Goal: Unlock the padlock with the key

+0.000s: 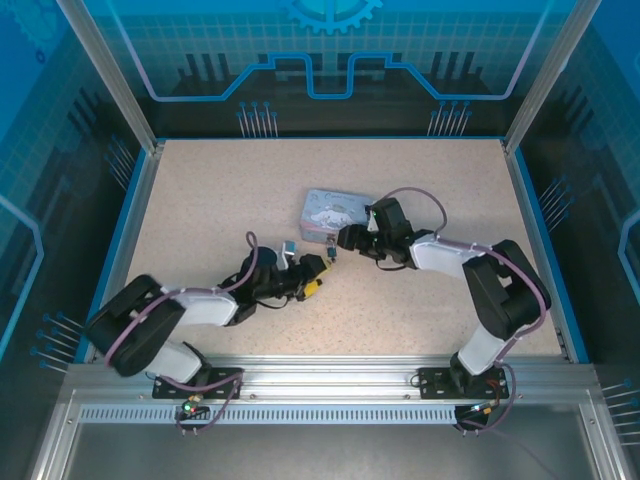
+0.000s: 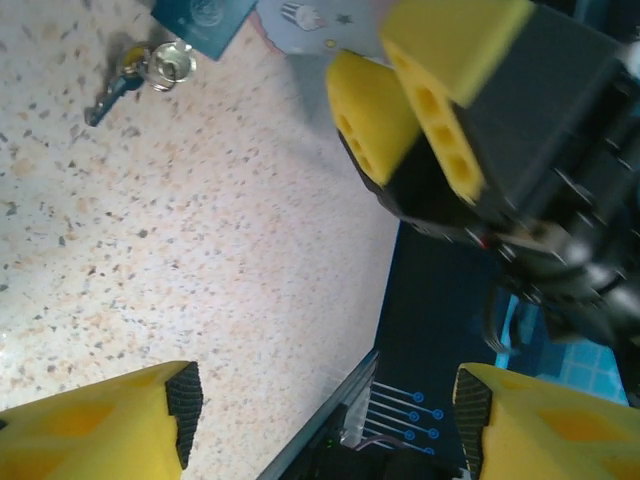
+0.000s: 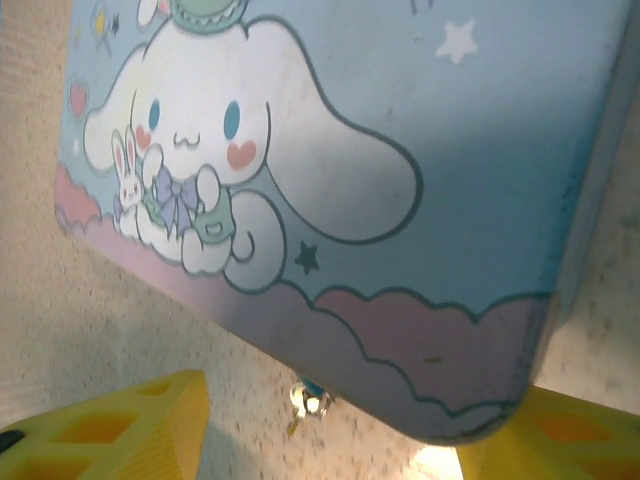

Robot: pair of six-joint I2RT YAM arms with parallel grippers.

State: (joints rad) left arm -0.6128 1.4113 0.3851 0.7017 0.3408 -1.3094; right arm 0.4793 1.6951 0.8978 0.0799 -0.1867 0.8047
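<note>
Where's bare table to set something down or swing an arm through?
Free: the far-left table between the tin and left wall, and the far-right corner. Crowded: the centre, where left gripper, right gripper and tin meet.

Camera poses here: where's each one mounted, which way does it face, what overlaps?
Top external: above, behind the bases, looking down on the table; left arm, right arm show.
Left wrist: low over the table, facing the key and right gripper; left gripper at bottom.
Right wrist: close on the tin; right gripper's fingers at bottom.
Shared: top and right wrist both see the tin.
</note>
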